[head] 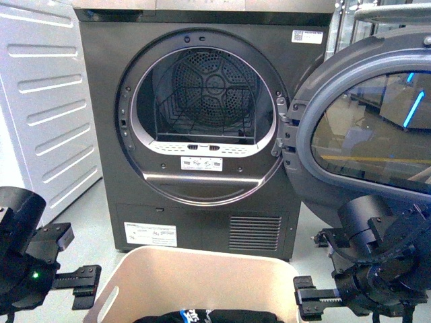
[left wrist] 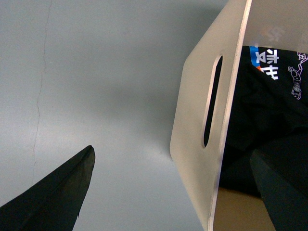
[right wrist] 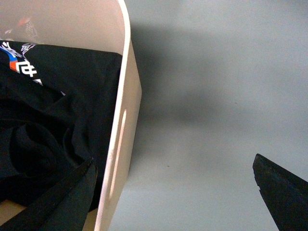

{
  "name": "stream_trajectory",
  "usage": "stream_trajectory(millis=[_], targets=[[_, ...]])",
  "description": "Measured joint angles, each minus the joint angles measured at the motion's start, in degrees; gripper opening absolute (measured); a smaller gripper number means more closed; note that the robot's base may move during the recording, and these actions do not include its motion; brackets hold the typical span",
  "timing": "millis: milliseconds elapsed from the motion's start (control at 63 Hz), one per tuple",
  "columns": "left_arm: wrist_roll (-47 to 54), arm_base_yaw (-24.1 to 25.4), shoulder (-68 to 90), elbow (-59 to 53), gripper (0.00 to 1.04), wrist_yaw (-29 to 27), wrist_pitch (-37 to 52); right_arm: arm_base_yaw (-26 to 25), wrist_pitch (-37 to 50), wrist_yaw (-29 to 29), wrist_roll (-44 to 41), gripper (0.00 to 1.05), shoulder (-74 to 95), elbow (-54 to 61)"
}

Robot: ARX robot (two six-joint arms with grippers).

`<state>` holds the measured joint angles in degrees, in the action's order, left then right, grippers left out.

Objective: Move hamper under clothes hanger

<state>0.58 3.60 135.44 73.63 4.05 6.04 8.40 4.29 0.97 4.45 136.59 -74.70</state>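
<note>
1. Plainly, the left gripper (left wrist: pixel 172 150) is spread wide and grasps nothing. One finger (left wrist: pixel 57 197) hangs over the grey floor (left wrist: pixel 110 72) outside the hamper (head: pixel 202 276). The other finger is inside the hamper, above a black garment (left wrist: pixel 260 125). The beige side wall with its slot handle (left wrist: pixel 211 103) stands between them, and it seems to touch neither.
2. The right gripper (right wrist: pixel 174 159) is released as well and straddles the opposite wall. Its inner finger (right wrist: pixel 62 202) is over the garment and its outer one over bare floor, well clear of the wall.
3. In the front view both black arms sit low, one at each bottom corner, with their grippers turned inward toward the hamper's sides.
4. The hamper stands on the floor between the two grippers, just in front of the dryer (head: pixel 101 101). The garment in it bears white, blue and orange print.
5. The dark grey dryer fills the view behind the hamper, with its perforated drum (head: pixel 209 87) exposed.
6. The dryer door (head: pixel 363 128) is swung open to the robot's right and hangs directly above the right arm.
7. A white ribbed panel (head: pixel 40 101) stands beside the dryer on the left, behind the left arm.
</note>
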Motion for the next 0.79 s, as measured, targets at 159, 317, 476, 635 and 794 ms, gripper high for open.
stream_trajectory(millis=[159,317,476,635,794], targets=[[-0.04,-1.42,2.38,3.15,0.98,0.63,-0.07,1.01,-0.92,-0.24,0.42,0.97,1.55,-2.05],[-0.07,-2.58,4.59,5.16,0.98,0.59,-0.52,1.75,-1.68,0.04,0.87,0.97,3.48,-3.69],[0.35,-3.23,7.06,7.41,0.98,-0.04,-1.14,2.58,-2.64,0.68,1.07,0.97,5.6,-5.25],[1.03,-3.37,8.41,8.83,0.98,-0.92,-1.31,3.26,-2.93,1.16,1.92,0.97,6.29,-5.88],[1.36,-3.41,9.84,10.75,0.98,-1.55,-1.29,4.07,-3.1,1.79,2.69,0.76,6.34,-6.12]])
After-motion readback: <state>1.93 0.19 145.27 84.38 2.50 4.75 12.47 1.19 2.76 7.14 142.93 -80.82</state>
